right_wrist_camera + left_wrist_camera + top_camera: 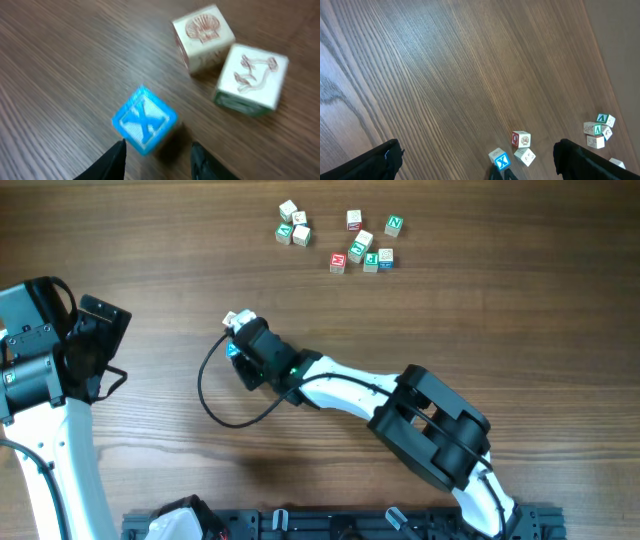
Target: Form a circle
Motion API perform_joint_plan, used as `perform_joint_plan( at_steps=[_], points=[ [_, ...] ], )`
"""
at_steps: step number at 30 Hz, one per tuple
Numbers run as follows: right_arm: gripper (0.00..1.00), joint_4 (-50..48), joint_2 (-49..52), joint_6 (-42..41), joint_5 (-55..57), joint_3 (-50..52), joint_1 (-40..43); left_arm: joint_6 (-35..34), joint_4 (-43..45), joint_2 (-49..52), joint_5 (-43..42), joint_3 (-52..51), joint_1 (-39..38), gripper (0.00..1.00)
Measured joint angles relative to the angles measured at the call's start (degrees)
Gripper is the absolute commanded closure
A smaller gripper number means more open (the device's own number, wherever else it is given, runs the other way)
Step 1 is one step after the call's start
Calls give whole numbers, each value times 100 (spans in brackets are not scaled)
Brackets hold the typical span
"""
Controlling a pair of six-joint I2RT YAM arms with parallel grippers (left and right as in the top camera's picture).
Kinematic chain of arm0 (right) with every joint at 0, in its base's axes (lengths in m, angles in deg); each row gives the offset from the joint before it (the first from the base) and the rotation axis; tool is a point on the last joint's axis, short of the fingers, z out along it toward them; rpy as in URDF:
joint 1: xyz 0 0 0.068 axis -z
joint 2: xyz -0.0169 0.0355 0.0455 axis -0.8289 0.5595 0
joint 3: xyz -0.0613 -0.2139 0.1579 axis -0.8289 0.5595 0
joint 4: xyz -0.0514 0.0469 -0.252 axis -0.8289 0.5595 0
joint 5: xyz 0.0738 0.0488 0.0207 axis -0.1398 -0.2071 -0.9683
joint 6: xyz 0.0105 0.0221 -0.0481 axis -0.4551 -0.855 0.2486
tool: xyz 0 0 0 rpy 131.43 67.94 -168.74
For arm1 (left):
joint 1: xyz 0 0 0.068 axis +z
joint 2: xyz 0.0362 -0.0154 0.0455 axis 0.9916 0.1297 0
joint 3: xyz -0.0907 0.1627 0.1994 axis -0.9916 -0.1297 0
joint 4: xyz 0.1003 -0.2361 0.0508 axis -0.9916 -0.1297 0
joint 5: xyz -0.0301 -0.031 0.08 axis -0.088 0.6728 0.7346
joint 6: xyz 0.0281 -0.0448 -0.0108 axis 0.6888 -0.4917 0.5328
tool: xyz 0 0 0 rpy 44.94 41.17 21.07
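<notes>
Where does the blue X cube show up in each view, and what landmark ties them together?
Overhead: blue X cube left of centre, mostly hidden at the right gripper tip.
Left wrist: the cube at the bottom edge, right of centre.
Right wrist: the cube mid-frame, just ahead of the gripper.
Shared landmark: two pale cubes right beside it.

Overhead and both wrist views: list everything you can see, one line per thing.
blue X cube: one, blue and white, just ahead of the right fingertips
pale picture cubes: two, tan and white, side by side beyond the blue one
other letter cubes: roughly ten, pale with red or green faces, two loose groups on the far side
table: one, brown wood grain
cable: one, black, looping beside the right wrist
left gripper: black, open, at the left
right gripper: black, jaws apart, at the blue cube
</notes>
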Motion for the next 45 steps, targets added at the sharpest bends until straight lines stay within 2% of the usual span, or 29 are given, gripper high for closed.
perform_joint_plan(
  at_steps=[2,5,6,11,18,35,45],
  points=[
    [63,319,-229,-22,63,-22,0,0,0,0,0,0,0,0],
    [92,743,-839,-59,74,-90,0,0,0,0,0,0,0,0],
    [95,835,-925,-101,26,-118,0,0,0,0,0,0,0,0],
    [96,1224,-968,42,-946,-140,120,0,0,0,0,0,0,0],
    [96,660,-485,518,-1755,7,118,0,0,0,0,2,0,0],
    [96,-424,229,935,-1932,55,109,0,0,0,0,0,0,0],
    [96,-817,238,1040,-1261,57,109,0,-2,0,0,0,0,0]
  ],
)
